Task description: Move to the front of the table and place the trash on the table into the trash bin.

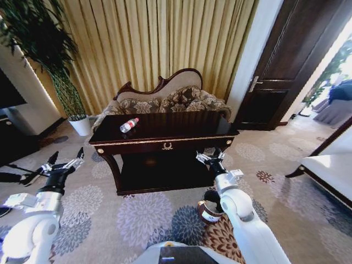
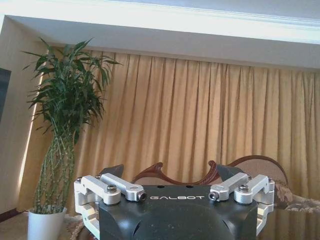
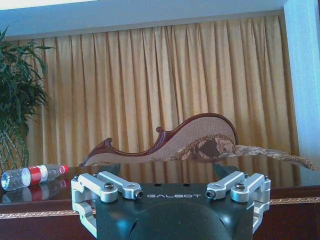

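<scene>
One dark wooden table (image 1: 165,144) with gold trim stands ahead of the robot's fingers. One clear plastic bottle (image 1: 129,125) with a red cap lies on its top, beyond the left gripper's fingertips and off to their inner side. One round dark brown trash bin (image 1: 209,208) sits on the carpet, behind and below the right gripper's fingers. Two grippers are counted: the left gripper (image 1: 65,160) and the right gripper (image 1: 211,158), each with two dark fingers spread apart. One carved-back sofa (image 1: 165,98) stands past the table, one potted bamboo plant (image 1: 60,71) far beyond the left fingers, and one dark door (image 1: 286,60) beyond the right fingers.
</scene>
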You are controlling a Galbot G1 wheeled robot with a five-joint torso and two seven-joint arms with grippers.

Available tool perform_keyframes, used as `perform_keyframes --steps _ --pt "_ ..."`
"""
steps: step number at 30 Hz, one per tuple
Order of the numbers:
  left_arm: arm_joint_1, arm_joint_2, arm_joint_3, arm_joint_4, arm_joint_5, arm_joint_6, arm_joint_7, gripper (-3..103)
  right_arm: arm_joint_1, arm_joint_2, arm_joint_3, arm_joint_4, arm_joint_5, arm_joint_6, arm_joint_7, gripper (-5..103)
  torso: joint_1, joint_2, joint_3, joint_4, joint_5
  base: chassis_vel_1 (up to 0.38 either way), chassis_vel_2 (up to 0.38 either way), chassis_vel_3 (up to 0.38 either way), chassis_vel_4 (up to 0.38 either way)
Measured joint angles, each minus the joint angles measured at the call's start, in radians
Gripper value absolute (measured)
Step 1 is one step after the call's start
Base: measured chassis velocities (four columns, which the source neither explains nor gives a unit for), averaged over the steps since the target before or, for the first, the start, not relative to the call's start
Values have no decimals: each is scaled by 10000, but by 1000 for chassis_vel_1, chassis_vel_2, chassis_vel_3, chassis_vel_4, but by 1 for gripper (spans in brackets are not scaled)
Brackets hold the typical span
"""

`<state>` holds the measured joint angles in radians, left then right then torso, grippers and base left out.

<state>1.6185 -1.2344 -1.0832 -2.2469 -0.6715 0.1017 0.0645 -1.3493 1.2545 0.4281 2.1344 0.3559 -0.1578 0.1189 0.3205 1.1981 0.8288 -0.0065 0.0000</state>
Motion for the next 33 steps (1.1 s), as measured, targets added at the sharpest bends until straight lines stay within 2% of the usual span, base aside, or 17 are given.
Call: perform_keyframes --steps 33 --pt "-20 -25 44 -89 18 -1 107 100 -265 104 -120 0 -376 43 0 100 1 -1 0 0 0 -19 42 27 -48"
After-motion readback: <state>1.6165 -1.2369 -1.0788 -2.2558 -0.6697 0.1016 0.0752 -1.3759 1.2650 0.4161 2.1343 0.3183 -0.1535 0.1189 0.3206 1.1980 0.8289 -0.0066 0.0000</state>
